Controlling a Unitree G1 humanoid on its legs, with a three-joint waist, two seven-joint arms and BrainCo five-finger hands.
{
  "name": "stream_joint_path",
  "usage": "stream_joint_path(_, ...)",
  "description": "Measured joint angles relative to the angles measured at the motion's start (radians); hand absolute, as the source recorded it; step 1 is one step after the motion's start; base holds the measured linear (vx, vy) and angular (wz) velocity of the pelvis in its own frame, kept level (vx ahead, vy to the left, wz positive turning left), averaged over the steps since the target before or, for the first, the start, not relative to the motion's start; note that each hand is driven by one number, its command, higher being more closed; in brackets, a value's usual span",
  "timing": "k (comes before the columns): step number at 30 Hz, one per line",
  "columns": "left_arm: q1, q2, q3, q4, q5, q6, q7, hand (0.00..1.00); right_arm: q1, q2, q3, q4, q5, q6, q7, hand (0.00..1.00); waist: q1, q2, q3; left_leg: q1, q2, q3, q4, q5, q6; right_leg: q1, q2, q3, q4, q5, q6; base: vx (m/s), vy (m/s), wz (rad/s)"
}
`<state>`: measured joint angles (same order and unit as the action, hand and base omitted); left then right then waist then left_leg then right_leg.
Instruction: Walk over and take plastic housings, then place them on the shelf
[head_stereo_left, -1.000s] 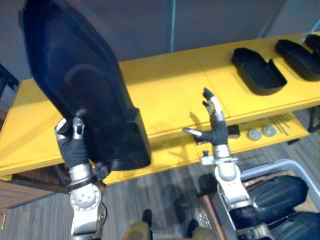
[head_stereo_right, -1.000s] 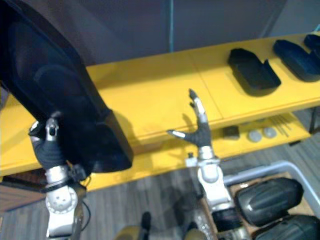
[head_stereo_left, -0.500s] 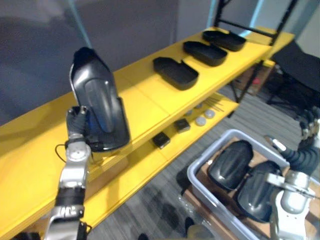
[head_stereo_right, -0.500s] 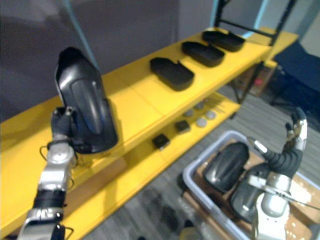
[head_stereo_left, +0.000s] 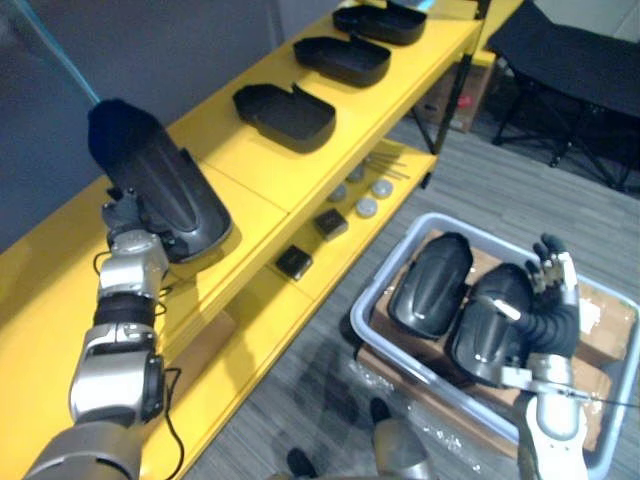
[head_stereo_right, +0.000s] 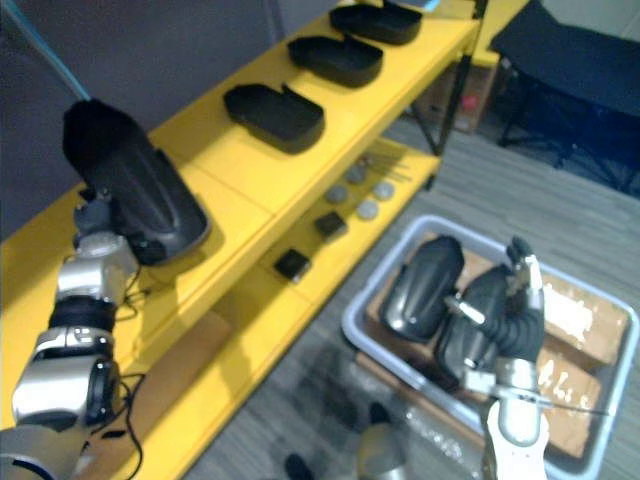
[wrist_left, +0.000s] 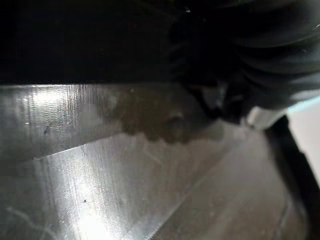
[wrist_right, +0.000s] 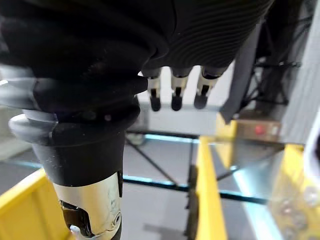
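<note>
Left hand (head_stereo_left: 125, 215) meets the lower end of 1 housing (head_stereo_left: 160, 180), which lies tilted at the shelf's (head_stereo_left: 235, 150) front edge; its grip cannot be told. Bare shelf top lies between it and 3 more housings (head_stereo_left: 285, 112). Right hand (head_stereo_left: 552, 292), spread wide, hovers over 2 housings (head_stereo_left: 430, 285) in the bin (head_stereo_left: 430, 218).

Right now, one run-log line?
step: placing | left hand: at black housing on yellow shelf | right hand: open, over grey bin | bin: two housings | shelf: three placed housings
</note>
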<state>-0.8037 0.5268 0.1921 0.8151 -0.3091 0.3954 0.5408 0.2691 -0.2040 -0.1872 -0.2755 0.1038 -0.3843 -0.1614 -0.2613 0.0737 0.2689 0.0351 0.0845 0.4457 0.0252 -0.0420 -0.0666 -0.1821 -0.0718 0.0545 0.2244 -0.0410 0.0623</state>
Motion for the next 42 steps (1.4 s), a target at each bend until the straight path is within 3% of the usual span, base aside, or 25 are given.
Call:
stream_joint_path(7,-0.02,0.041,0.079,0.009,0.004,0.061,0.009,1.0,0.016,-0.006,0.052,-0.034,0.002,0.02,-0.04,0.0,-0.003,-0.001,0.036,-0.036,0.005,0.002,0.02,0.0,0.0,-0.042,0.001,0.003,0.031,-0.006,-0.004,0.0,-0.011,0.01)
stream_joint_path(11,-0.02,0.056,0.122,0.01,0.004,0.066,0.036,1.0,0.039,-0.013,0.095,-0.039,0.003,0.025,-0.054,0.0,-0.004,0.001,0.051,-0.037,0.009,0.022,0.031,-0.009,0.009,-0.042,0.0,0.004,0.033,-0.007,-0.003,0.0,-0.001,-0.01)
stream_joint_path(12,-0.02,0.057,0.124,0.01,0.004,0.066,0.036,0.0,0.042,-0.015,0.098,-0.039,0.003,0.026,-0.057,0.0,-0.003,0.001,0.051,-0.039,0.01,0.031,0.038,-0.014,0.01,-0.043,0.0,0.005,0.034,-0.007,-0.002,0.01,0.0,-0.06)
stream_joint_path(17,-0.023,0.063,0.16,0.009,0.002,0.063,0.039,0.0,0.048,-0.038,0.112,-0.064,0.011,0.026,-0.057,0.0,-0.016,0.01,0.073,-0.059,0.031,0.099,0.101,-0.064,0.019,-0.047,-0.01,0.014,0.049,-0.017,0.004,0.0,0.011,-0.02)
stream_joint_path(31,-0.048,0.097,0.158,-0.007,-0.001,0.01,0.043,0.0,0.093,-0.061,0.153,-0.071,0.05,0.01,-0.014,0.0,-0.026,0.011,0.076,-0.05,0.034,0.142,0.131,-0.067,0.014,-0.061,-0.018,0.028,0.083,-0.032,0.013,0.0,0.004,-0.01)
stream_joint_path(36,-0.034,0.097,0.155,-0.007,-0.098,-0.065,0.097,0.0,0.101,-0.07,0.153,-0.071,0.048,0.008,-0.014,0.0,-0.027,0.011,0.076,-0.044,0.031,0.141,0.13,-0.065,0.014,-0.061,-0.021,0.027,0.099,-0.036,0.012,-0.02,-0.006,0.01)
stream_joint_path(39,-0.029,0.097,0.139,-0.003,-0.124,-0.121,0.123,0.0,0.097,-0.073,0.15,-0.071,0.038,-0.017,-0.014,0.0,-0.028,0.011,0.076,-0.039,0.026,0.138,0.122,-0.06,0.014,-0.06,-0.024,0.026,0.1,-0.036,0.012,0.0,0.0,0.0)
stream_joint_path(42,-0.03,0.098,0.097,-0.004,-0.121,-0.222,0.161,0.0,0.074,-0.075,0.143,-0.071,0.017,-0.08,-0.013,0.0,-0.028,0.014,0.074,-0.037,0.022,0.124,0.122,-0.058,0.014,-0.053,-0.028,0.021,0.096,-0.036,0.013,0.01,0.002,0.08)
